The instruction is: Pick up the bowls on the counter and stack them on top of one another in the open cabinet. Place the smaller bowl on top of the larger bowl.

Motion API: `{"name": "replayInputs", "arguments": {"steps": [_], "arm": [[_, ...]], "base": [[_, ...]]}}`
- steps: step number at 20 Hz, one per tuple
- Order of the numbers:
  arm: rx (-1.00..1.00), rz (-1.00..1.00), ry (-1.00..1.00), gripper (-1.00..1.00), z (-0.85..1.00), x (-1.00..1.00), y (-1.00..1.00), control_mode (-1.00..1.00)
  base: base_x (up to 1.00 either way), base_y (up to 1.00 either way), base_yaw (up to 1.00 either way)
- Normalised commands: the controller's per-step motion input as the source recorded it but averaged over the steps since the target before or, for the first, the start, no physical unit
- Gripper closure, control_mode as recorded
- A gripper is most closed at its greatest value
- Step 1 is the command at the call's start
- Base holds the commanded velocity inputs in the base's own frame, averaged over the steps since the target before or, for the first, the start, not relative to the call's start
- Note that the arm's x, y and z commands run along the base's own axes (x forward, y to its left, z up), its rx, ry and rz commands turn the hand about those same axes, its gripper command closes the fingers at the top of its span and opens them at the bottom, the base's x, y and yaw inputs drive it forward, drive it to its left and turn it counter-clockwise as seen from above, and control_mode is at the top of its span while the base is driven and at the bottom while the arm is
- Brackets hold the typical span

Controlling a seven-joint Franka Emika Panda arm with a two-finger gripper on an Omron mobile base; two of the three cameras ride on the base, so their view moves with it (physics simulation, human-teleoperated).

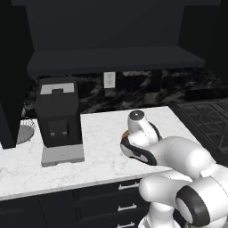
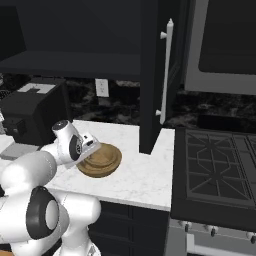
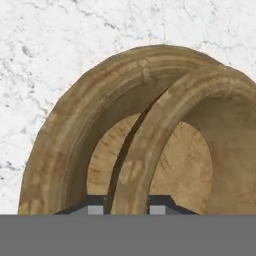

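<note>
My gripper points down at the counter, its fingers on either side of the smaller bowl's thick rim and shut on it. This tan wooden bowl hangs tilted over the larger bowl, which lies on the marble right behind it. From the right base view, the gripper sits at the near left rim of the larger bowl. The smaller bowl is mostly in view there. In the left base view my arm covers all but a sliver of the larger bowl. The open cabinet's shelf runs above the counter.
A black coffee machine stands on the counter to the left of the bowls. A dark tall panel with a white handle rises just right of them. The black stovetop lies further right. A wall outlet is on the backsplash.
</note>
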Motion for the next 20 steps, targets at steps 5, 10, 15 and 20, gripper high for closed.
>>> {"name": "replayInputs", "arguments": {"steps": [5, 10, 15, 20], "arm": [[0.0, 0.0, 0.0, -1.0, 0.13, 0.0, 0.0, -1.0], [0.0, 0.0, -0.01, -1.0, 0.52, -0.37, 0.06, -1.0], [0.0, 0.0, 0.08, -1.0, 0.04, -0.25, 0.02, -1.0], [0.0, 0.0, 0.18, -1.0, -0.66, 0.0, 0.0, -1.0]], "base": [[0.0, 0.0, 0.0], [0.0, 0.0, 0.0], [0.0, 0.0, 0.0], [0.0, 0.0, 0.0]]}}
